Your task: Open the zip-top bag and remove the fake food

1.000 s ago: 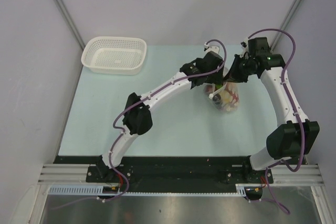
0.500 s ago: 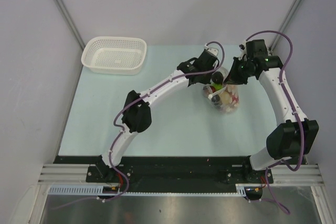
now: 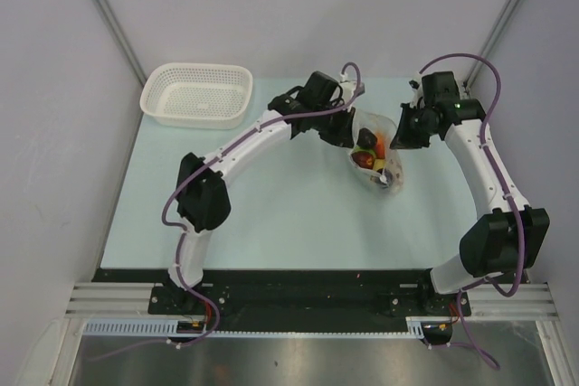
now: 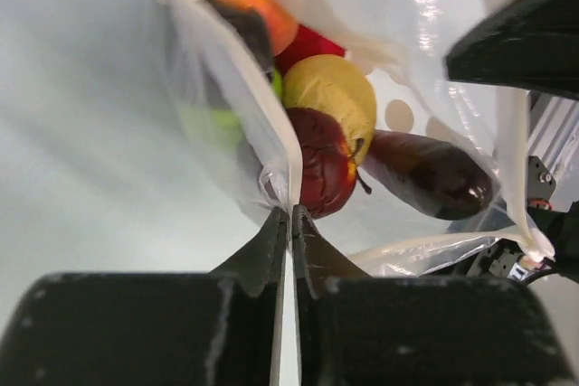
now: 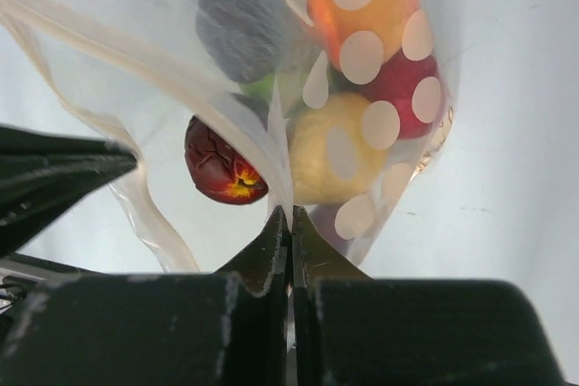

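A pale green table [image 3: 271,214] is seen from above, with a white mesh basket [image 3: 194,120] set at its far left corner. Well apart from it, over the far right part of the table, the zip-top bag [image 3: 378,144] is held between the two arms; whether its bottom rests on the surface cannot be told. The bag is made of clear, crinkled film printed with white dots, and a pale strip is seen running along each lip. The two lips are drawn apart, so the mouth gapes.

The left gripper [image 3: 354,137] is closed tight on one lip, the thin film being pinched between its fingertips [image 4: 276,232] in the left wrist view. The right gripper [image 3: 399,136] is likewise clamped on the opposite lip, as is shown at its fingertips [image 5: 278,223].

The fake food is packed together inside the bag. A dark purple aubergine-like piece [image 4: 430,174] is seen lying nearest the right gripper's side, with a yellow piece [image 4: 335,92] and a dark red apple-like piece [image 4: 321,164] beside it. An orange piece [image 4: 271,15], a red piece [image 4: 312,42] and a lime green piece [image 4: 208,119] are seen deeper in.
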